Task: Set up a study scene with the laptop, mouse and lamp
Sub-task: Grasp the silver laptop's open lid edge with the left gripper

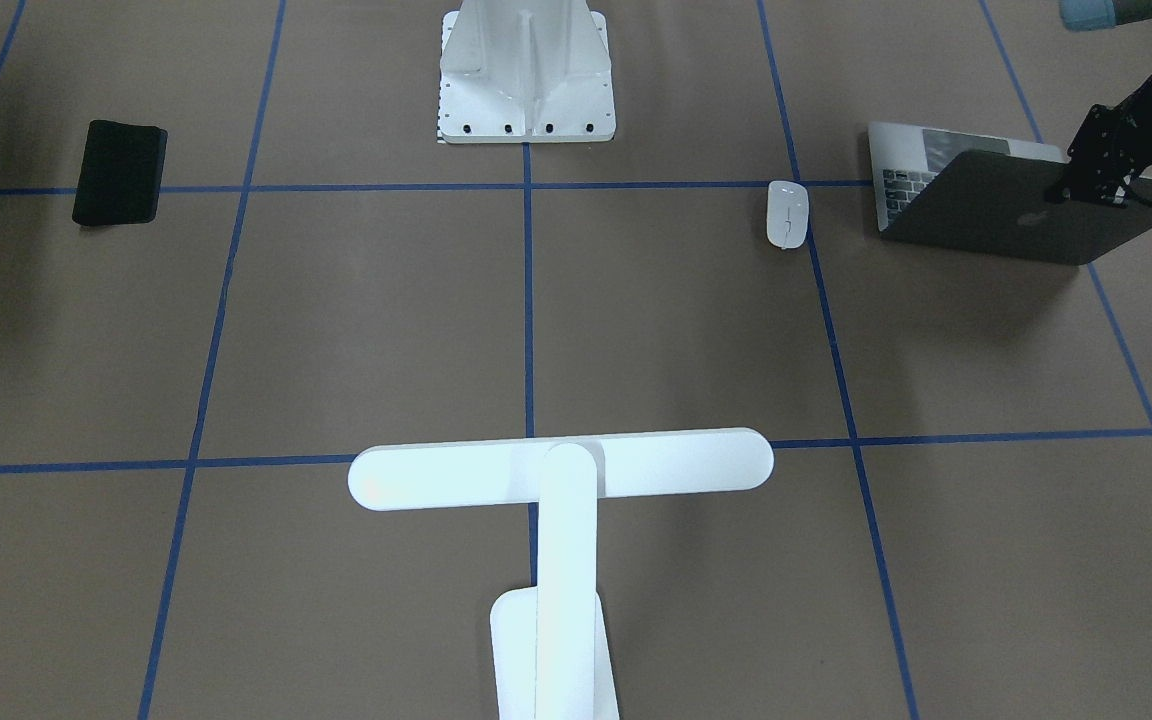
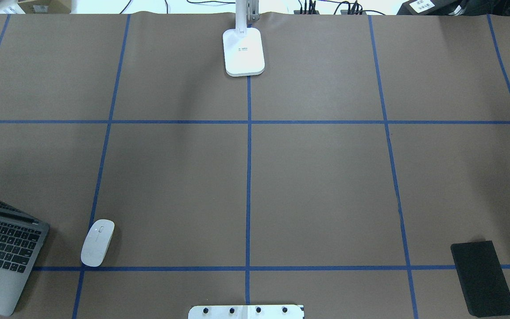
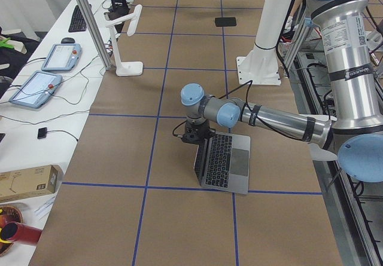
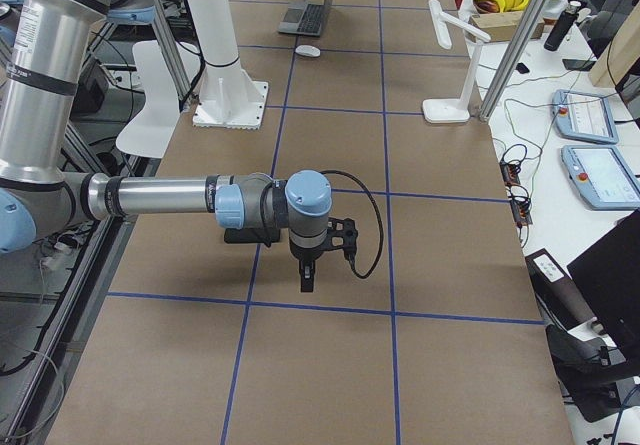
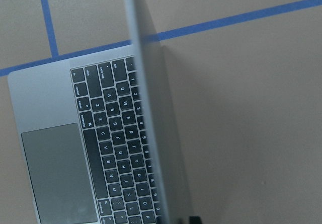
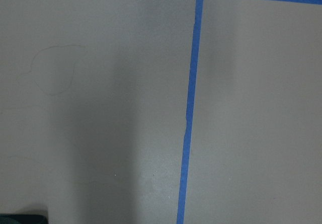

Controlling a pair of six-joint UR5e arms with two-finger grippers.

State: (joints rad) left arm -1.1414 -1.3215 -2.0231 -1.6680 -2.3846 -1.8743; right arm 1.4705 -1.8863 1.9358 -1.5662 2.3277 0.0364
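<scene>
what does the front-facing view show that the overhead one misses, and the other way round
Only front-facing: the lamp with its long light bar, the logo on the lid of the laptop, and the left gripper at the lid's top edge.
Only overhead: the lamp's base uncovered, and cables past the table's far edge; no arm shows.
Both: the mouse, the black pad, the pedestal and the blue tape grid.

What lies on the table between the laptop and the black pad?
The mouse, close beside the laptop, as the overhead view shows. From there to the black pad the table is bare but for blue tape lines.
</scene>
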